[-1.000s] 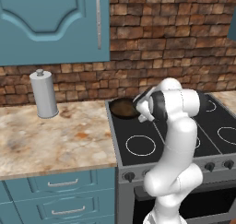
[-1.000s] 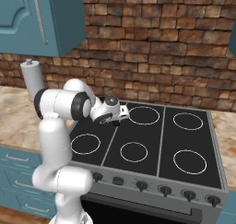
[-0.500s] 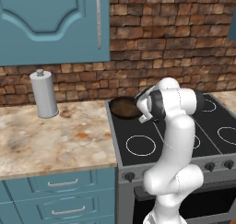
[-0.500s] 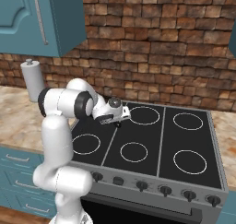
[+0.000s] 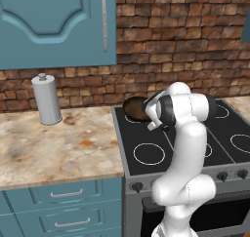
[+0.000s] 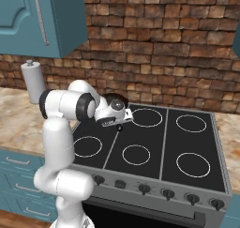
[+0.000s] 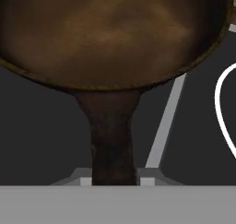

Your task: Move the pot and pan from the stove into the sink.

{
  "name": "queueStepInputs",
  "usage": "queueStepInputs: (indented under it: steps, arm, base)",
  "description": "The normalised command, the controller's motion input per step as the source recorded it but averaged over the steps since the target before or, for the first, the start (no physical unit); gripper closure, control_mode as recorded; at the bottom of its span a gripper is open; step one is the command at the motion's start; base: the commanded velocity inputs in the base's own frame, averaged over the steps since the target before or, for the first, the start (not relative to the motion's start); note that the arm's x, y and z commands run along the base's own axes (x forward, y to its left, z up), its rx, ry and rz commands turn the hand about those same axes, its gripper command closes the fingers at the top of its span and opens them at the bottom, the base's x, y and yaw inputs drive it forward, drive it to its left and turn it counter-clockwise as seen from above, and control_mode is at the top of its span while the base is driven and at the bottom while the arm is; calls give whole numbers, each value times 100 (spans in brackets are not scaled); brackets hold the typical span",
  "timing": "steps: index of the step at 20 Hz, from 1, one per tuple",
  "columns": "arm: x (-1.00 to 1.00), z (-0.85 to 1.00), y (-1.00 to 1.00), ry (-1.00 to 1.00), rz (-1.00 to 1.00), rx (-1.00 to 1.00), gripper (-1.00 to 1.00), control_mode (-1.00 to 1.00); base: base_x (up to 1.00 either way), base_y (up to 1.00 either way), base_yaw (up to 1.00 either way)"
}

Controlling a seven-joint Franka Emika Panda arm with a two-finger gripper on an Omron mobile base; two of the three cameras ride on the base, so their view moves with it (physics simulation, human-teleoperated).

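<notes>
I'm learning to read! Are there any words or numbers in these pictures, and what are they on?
There are none to read.
The grey steel stove with dark knobs: no numbers or marks visible.
The grey cylindrical canister on the counter: plain, no label.
The shallow brown frying pan: no writing.
The blue cabinet doors: no signs.

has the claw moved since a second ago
Yes. In the right base view the claw has dropped toward the stove glass and crept slightly right, and its jaws have closed in on the pan's handle.

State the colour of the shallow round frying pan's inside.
Mottled brown inside the shallow round frying pan, clearest in the hand view.
</notes>
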Motion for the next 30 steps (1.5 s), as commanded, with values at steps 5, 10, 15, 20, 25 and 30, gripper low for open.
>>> queueStepInputs:
  steps: [5,10,15,20,25,30]
  arm:
    - [0,39,-1,9,-2,2,100,-100]
    - [-2,61,-8,13,-2,5,100,-100]
    - [-5,71,-7,15,-2,6,100,-100]
    - [-12,72,-4,14,-2,7,100,-100]
    - [-34,64,-3,9,-1,5,100,-100]
    - [-70,40,-2,0,0,2,100,-100]
  base:
    - [0,0,0]
    - [0,0,0]
    - [0,0,0]
    - [0,0,0]
    - [0,0,0]
    - [0,0,0]
